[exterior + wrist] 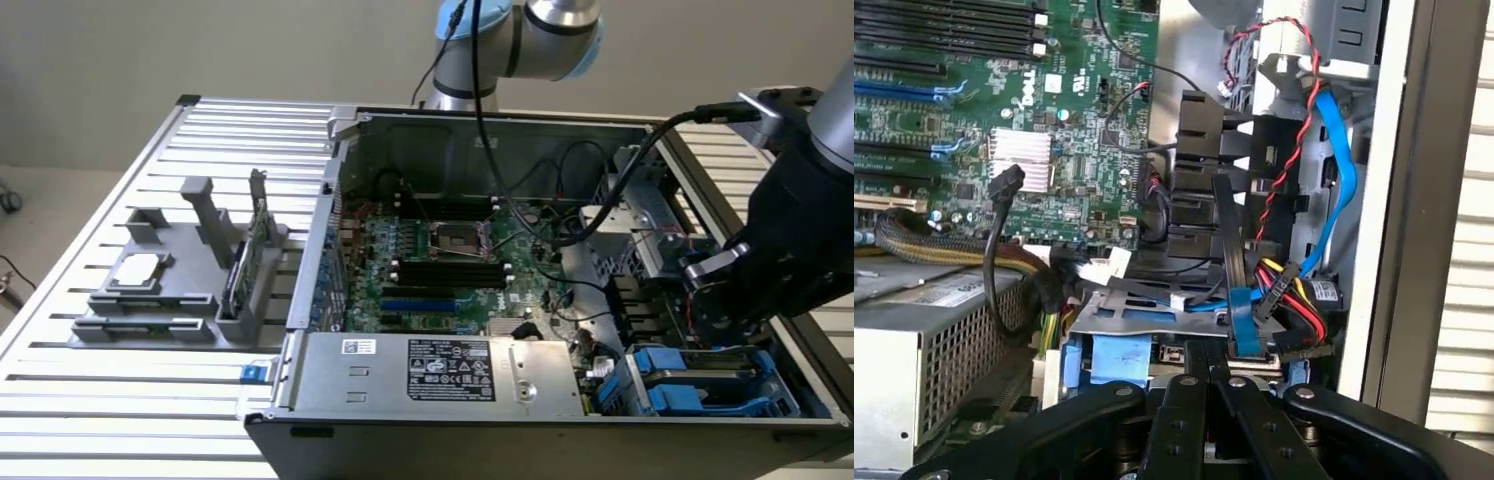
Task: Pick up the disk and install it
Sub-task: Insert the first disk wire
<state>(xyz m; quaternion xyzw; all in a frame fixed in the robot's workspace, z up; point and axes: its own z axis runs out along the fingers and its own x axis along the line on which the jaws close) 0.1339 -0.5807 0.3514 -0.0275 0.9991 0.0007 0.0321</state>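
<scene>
Exterior view: disk point(671, 368) in drive bay point(778, 385), blue end up, jaws closed

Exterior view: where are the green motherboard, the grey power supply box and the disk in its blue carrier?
motherboard point(447, 275), exterior view, memory slots at its middle.
power supply point(441, 372), exterior view, its labelled top.
disk point(674, 390), exterior view, blue carrier plastic.

Slatted metal table point(80, 400) carries open computer case point(534, 452); beside it, grey parts holder point(127, 330).
</scene>
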